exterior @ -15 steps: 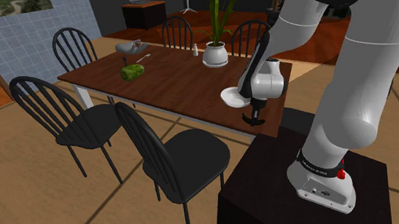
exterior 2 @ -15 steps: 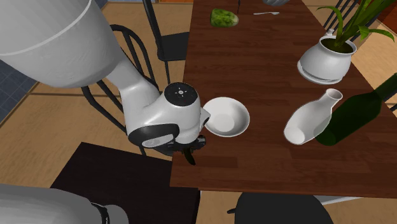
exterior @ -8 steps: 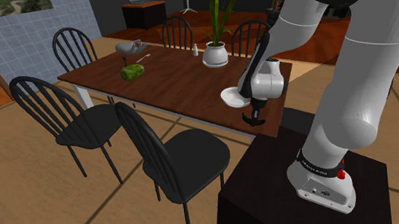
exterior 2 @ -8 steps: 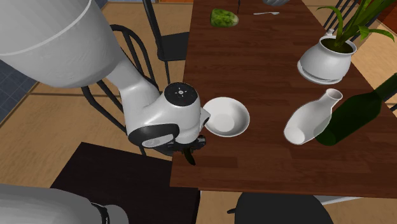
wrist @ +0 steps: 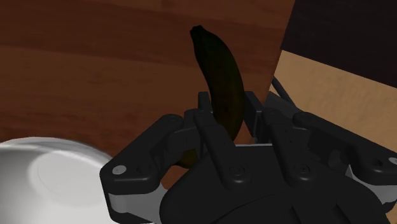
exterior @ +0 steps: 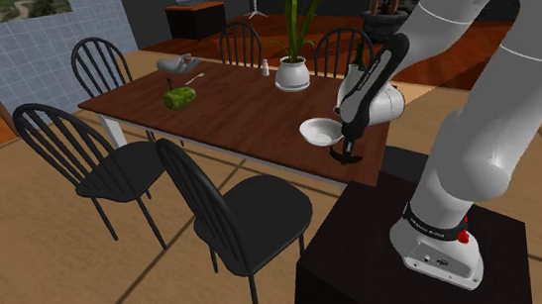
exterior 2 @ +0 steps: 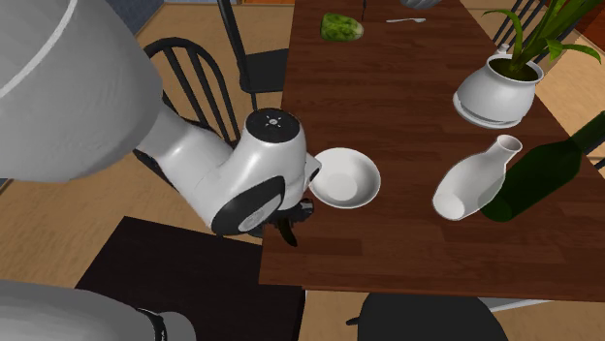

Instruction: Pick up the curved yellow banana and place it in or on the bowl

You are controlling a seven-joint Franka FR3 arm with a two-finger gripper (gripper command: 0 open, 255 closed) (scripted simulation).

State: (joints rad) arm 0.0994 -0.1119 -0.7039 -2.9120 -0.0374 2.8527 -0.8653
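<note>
The banana (wrist: 219, 70) looks dark, almost black-brown, and curved. My gripper (wrist: 226, 121) is shut on it, the black fingers clasping its lower part while its tip sticks out over the brown table. The white bowl (wrist: 38, 184) lies just beside the gripper. In the shoulder view the gripper (exterior: 345, 156) hangs a little above the table's near corner, right next to the bowl (exterior: 319, 129). In the second exterior view the gripper (exterior 2: 287, 232) sits by the table's edge, with the bowl (exterior 2: 349, 179) to its right.
On the table stand a white potted plant (exterior 2: 496, 92), a white vase (exterior 2: 475, 179), a dark green bottle (exterior 2: 543, 174) and a green lump (exterior 2: 341, 27) at the far end. Black chairs (exterior: 234, 213) line the table's side. The dark stand (exterior: 367, 258) is below the gripper.
The forearm and wrist have swung and tilted, and the hand has risen slightly with the banana. The bowl has not moved.
</note>
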